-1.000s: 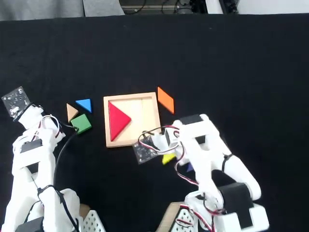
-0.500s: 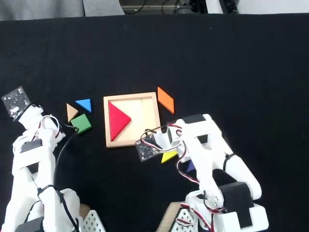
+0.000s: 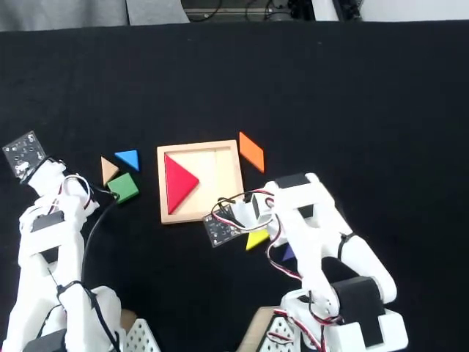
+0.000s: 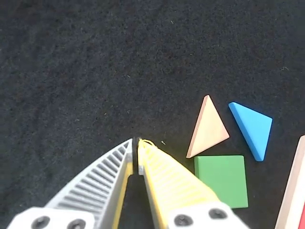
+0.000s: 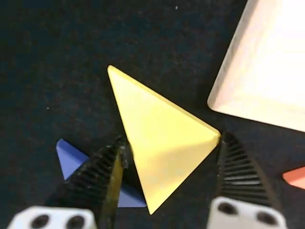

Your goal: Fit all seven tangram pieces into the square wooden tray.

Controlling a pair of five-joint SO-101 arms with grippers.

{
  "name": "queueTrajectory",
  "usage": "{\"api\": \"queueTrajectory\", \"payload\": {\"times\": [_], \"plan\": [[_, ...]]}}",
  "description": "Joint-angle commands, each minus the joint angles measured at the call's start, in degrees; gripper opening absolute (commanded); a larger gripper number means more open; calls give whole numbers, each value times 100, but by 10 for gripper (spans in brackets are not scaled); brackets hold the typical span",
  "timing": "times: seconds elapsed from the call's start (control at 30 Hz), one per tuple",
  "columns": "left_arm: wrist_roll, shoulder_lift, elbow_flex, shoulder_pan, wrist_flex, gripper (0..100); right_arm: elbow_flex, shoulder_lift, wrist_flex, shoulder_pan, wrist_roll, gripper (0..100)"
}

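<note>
The square wooden tray lies mid-table with a red triangle in its left half. My right gripper is at the tray's near right corner, its fingers pressed against both sides of a yellow triangle that lies flat on the cloth. A dark blue piece lies just to its near right. Left of the tray, my left gripper hangs shut and empty above the cloth, near a tan triangle, a blue triangle and a green square.
An orange parallelogram lies off the tray's far right corner. The tan triangle, blue triangle and green square cluster between the left arm and the tray. Black cloth stretches open beyond the tray.
The right gripper has closed on the yellow triangle. The left arm has kept still.
</note>
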Motion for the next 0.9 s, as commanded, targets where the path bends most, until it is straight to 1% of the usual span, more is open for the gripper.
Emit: {"api": "queueTrajectory", "payload": {"times": [0.0, 0.13, 0.3, 0.47, 0.57, 0.63, 0.73, 0.87], "plan": [[-18, -44, -356, 84, -88, 33, -31, -92, 44, -70, 26, 268], [-18, -53, -356, 84, -88, 33, -57, -145, 70, -53, -70, 268], [-18, -53, -365, 84, -88, 33, -435, -259, 79, -79, -1011, 268], [-18, -53, -365, 84, -88, 33, -743, -435, 79, -88, -1644, 268], [-18, -62, -365, 84, -88, 33, -866, -585, 88, -202, -1899, 268], [-18, -62, -365, 84, -88, 33, -945, -725, 88, -431, -2154, 268], [0, -62, -365, 92, -88, 33, -1226, -813, 79, -976, -2822, 268], [-26, -18, -303, 453, -79, 30, -1692, -576, 44, -1600, -3464, 268]]}}
